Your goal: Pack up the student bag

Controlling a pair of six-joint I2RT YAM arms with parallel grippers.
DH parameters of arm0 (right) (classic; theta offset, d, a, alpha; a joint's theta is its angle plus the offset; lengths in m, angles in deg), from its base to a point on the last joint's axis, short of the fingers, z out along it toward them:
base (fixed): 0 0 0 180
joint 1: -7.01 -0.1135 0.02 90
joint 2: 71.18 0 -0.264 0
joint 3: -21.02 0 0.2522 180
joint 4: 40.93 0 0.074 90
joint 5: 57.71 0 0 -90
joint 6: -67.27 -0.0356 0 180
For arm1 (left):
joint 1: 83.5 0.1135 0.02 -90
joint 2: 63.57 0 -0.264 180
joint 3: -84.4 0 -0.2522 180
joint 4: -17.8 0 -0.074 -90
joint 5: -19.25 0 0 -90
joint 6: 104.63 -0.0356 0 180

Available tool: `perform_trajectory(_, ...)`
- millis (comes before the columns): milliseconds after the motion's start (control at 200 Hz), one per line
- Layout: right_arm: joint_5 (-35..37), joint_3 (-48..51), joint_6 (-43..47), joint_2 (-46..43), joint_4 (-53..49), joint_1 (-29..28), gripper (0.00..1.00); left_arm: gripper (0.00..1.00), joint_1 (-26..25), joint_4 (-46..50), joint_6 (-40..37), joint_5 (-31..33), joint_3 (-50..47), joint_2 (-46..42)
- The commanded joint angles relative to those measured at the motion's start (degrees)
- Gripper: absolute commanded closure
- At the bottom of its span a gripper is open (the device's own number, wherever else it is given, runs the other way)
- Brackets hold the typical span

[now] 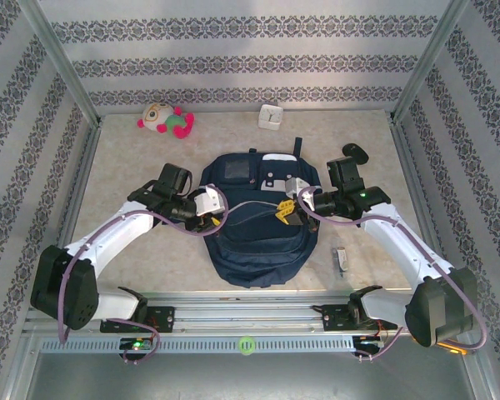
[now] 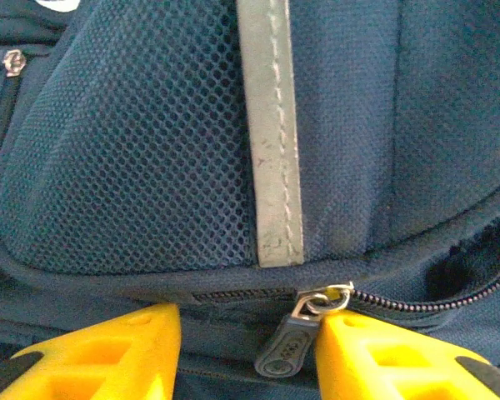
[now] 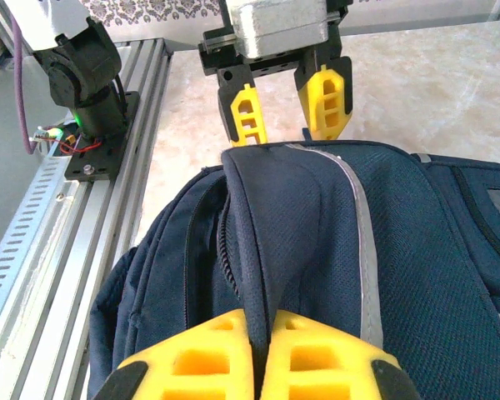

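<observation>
Two risks imo: left end effector (image 2: 246, 346), part-open around the dark zipper pull (image 2: 285, 350), could grab mesh (image 2: 133, 150) instead; right end effector (image 3: 258, 354), clamped on the navy-blue fabric backpack (image 1: 258, 250) mid-frame on the bench (image 1: 133, 158), might lose its fold.

Place: a robotics lab test cell (a staged booth, not a lived-in room).
Walls: flat panels (image 1: 233, 67) of striped floral wallpaper, held by bare aluminium posts (image 1: 62, 62).
Mounting: left arm (image 1: 108, 237) and right arm (image 1: 400, 242) bolted to an aluminium rail (image 1: 250, 315) at the counter's (image 1: 133, 167) near edge.
Wiring: exposed purple cable (image 3: 18, 75), slotted cable duct (image 1: 192, 343).
Props: student bag (image 1: 250, 250) and plush toy (image 1: 165, 119) laid out on the beige counter.
</observation>
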Motion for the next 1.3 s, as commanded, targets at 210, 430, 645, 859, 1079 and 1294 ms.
perform_trajectory(210,-9.3,-0.9,2.6,-2.0,0.3,0.1,1.0,0.99,0.2,-2.8,2.6,7.1,1.1,1.3)
perform_trajectory(430,-11.4,0.2,2.4,-4.2,0.2,0.1,1.0,1.0,1.4,-7.9,10.7,19.5,1.2,3.4)
perform_trajectory(645,-11.4,0.6,2.8,-5.3,0.6,0.6,1.0,0.99,2.1,-16.1,18.5,26.1,3.7,9.4)
perform_trajectory(859,-8.6,0.2,1.4,-4.0,3.4,0.9,1.0,0.94,2.0,-19.5,21.5,21.9,3.0,9.0)
perform_trajectory(1079,-9.1,-0.2,1.5,-2.7,3.8,0.8,1.0,0.42,1.9,-14.1,16.3,14.0,0.1,1.1)
perform_trajectory(1294,-9.3,-0.6,1.7,-1.1,3.7,0.2,1.0,0.27,-1.6,-14.1,7.7,5.5,-3.1,-9.7)
